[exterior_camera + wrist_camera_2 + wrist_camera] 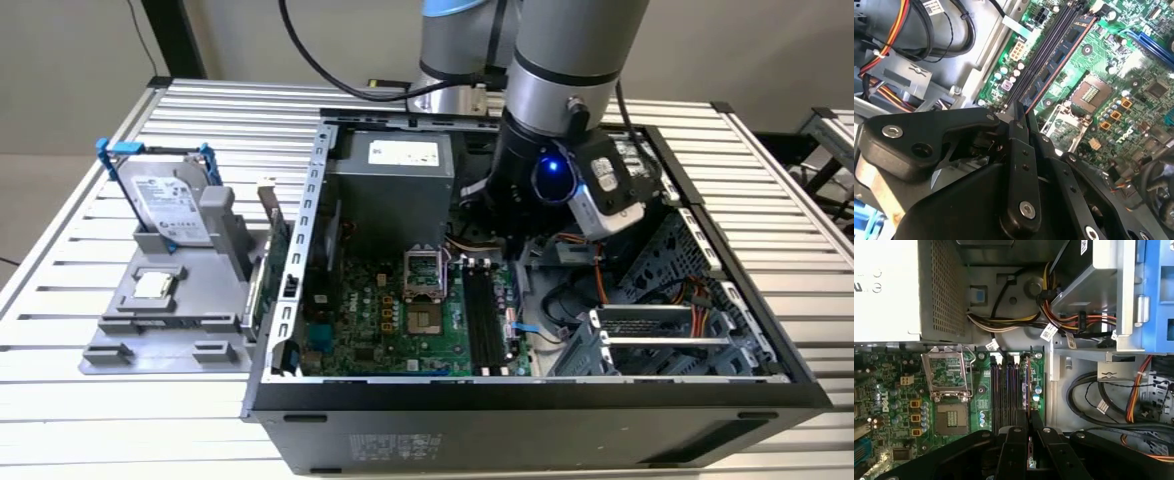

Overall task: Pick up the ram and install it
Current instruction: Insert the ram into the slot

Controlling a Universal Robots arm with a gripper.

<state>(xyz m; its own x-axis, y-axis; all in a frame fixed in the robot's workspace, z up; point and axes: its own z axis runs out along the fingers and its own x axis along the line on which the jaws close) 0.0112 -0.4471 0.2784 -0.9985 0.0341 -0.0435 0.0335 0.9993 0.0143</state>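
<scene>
The gripper (1029,440) is reaching down inside the computer case (314,190), right over the memory slots (1004,395) on the green motherboard (1134,65). Its fingers (1019,150) are pressed close together, pinching the ram (1064,55) near its middle — the thin dark stick is standing on its edge. The ram's long side is running out on both sides of the gripper, lined up with the slots and held in the air above them. It is not in a slot yet.
</scene>
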